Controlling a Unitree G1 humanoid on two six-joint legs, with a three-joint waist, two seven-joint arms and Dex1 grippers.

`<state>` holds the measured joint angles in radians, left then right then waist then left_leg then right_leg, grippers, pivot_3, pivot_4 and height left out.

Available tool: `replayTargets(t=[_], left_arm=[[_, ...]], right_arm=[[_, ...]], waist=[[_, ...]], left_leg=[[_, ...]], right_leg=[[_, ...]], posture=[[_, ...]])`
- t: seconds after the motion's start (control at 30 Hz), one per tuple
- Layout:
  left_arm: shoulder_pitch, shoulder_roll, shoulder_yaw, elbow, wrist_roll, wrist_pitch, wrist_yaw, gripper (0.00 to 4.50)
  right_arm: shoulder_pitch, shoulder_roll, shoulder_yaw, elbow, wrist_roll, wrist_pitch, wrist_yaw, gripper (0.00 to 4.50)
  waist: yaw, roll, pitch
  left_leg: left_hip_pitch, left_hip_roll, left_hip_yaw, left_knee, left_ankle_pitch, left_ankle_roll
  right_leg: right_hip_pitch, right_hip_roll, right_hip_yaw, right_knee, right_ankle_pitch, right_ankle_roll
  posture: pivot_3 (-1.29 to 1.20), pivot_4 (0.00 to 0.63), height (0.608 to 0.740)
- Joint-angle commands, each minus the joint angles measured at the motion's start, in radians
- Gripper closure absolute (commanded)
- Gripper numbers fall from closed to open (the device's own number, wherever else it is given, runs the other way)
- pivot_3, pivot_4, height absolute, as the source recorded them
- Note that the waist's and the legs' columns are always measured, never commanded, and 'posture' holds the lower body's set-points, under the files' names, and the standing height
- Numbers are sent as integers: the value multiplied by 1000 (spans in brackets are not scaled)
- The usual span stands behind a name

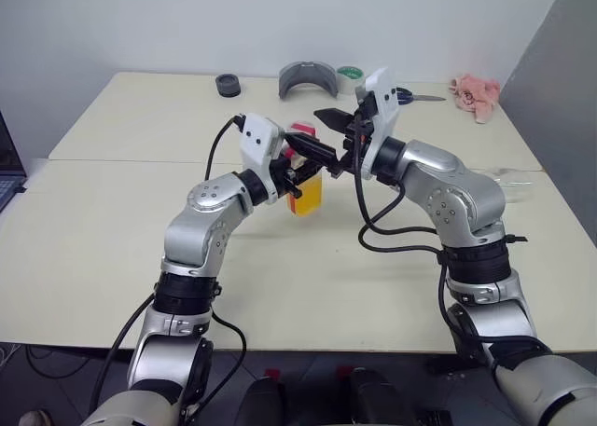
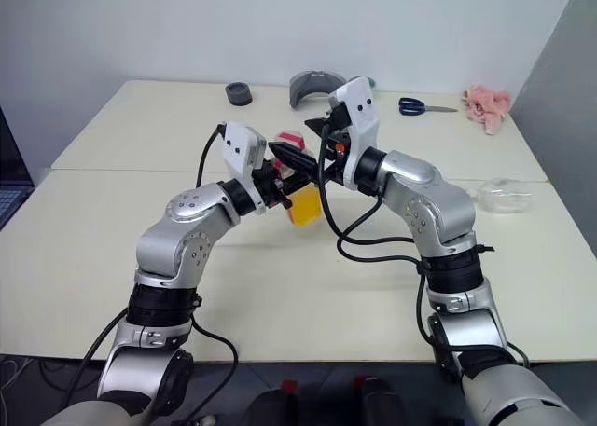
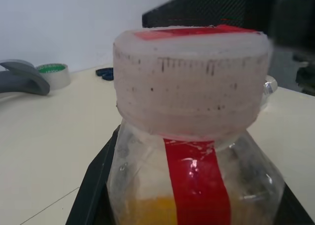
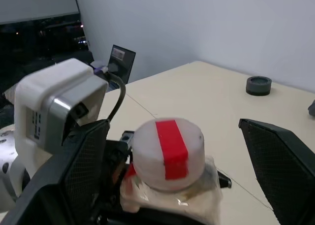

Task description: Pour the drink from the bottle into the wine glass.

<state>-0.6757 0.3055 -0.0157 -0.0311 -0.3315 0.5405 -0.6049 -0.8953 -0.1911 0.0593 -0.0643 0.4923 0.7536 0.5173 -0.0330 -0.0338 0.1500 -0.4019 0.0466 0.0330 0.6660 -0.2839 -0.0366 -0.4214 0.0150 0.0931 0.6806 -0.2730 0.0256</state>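
Note:
My left gripper (image 1: 308,170) is shut on the small clear bottle (image 1: 306,191) and holds it upright above the middle of the table. The drink (image 1: 309,199) is orange-yellow and fills the bottle's lower part. The white cap (image 4: 167,148) with its red strip is on the bottle. My right gripper (image 4: 170,124) is open, with one finger on each side of the cap and a gap to both. The wine glass (image 2: 504,195) shows as a clear shape near the table's right edge; I cannot tell whether it stands or lies.
Along the far edge of the cream table (image 1: 140,221) lie a black round piece (image 1: 228,85), a grey curved part (image 1: 306,76), a green tape roll (image 1: 350,74), scissors (image 1: 415,97) and a pink cloth (image 1: 476,95). A laptop (image 1: 7,170) sits at the far left.

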Motion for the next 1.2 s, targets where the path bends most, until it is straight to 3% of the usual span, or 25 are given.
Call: replayTargets(t=[0.03, 0.27, 0.37, 0.57, 0.87, 1.2], left_arm=[[-16, -4, -1, -34, -11, -23, -9, 2656], [-20, -2, -2, -29, -9, -27, -14, 2656], [-19, -3, -3, -31, -8, -27, -15, 2657], [-9, -4, -3, -43, -6, -25, -11, 2657], [6, 7, -8, -103, -25, 11, -16, 2657], [62, 53, -13, -338, -133, 170, -34, 2657]], right_arm=[[-5, 15, -14, -57, 12, 8, -25, 0], [6, 23, -3, -52, 1, 9, -31, 0], [10, 19, 3, -40, -12, -2, -31, 618], [7, 28, -12, -16, -22, -17, -47, 2635], [-4, 16, -1, -19, 4, -27, 16, 2668], [-72, -53, 14, 84, 53, -77, 310, 2668]], waist=[[0, 0, 0], [0, 0, 0], [0, 0, 0], [0, 0, 0], [-1, 0, 0], [-2, 1, 1]], left_leg=[[0, 0, 0, 0, 0, 0], [0, 0, 0, 0, 0, 0], [0, 0, 0, 0, 0, 0], [0, 0, 0, 0, 0, 0], [0, 0, 0, 0, 0, 0], [0, 0, 0, 0, 0, 0]], right_leg=[[0, 0, 0, 0, 0, 0], [0, 0, 0, 0, 0, 0], [0, 0, 0, 0, 0, 0], [0, 0, 0, 0, 0, 0], [0, 0, 0, 0, 0, 0], [0, 0, 0, 0, 0, 0]], posture=[[0, 150, 740], [0, 150, 740], [0, 150, 740], [0, 150, 740], [0, 150, 740], [0, 150, 740]])
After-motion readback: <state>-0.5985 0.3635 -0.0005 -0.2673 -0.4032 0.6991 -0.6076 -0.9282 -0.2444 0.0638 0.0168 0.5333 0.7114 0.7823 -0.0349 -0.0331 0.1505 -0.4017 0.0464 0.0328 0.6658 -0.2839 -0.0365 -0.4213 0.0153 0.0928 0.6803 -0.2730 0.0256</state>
